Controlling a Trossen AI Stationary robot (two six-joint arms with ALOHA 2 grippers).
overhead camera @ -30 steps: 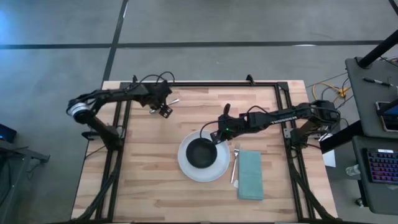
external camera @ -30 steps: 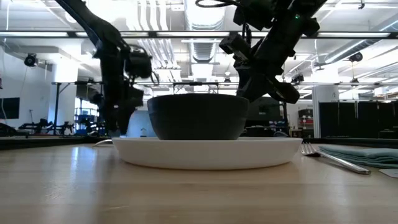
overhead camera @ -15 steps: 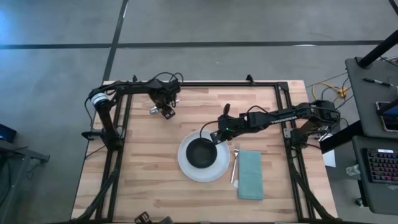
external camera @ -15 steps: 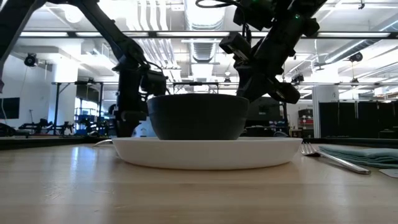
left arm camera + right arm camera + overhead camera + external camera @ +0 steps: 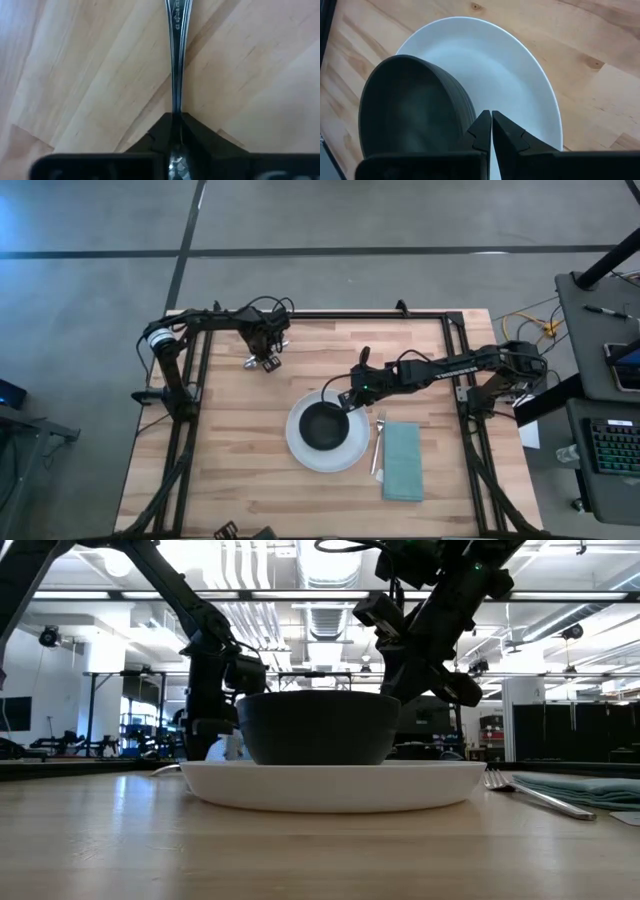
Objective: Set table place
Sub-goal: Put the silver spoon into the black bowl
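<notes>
Spoon [image 5: 174,50] now pinched in just-closed left gripper [image 5: 266,361]; right gripper [image 5: 491,131], fingers pressed together, waits over plate [image 5: 352,452].

Left claw [image 5: 172,125] clamped; right claw [image 5: 491,120] apparently closed.

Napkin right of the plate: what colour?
Teal, plain, no pattern. The napkin shows best in the high view.

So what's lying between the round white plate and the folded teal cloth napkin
A silver metal fork lies on the bare wood between the round white plate and the folded teal cloth napkin; the high view shows it.
</notes>
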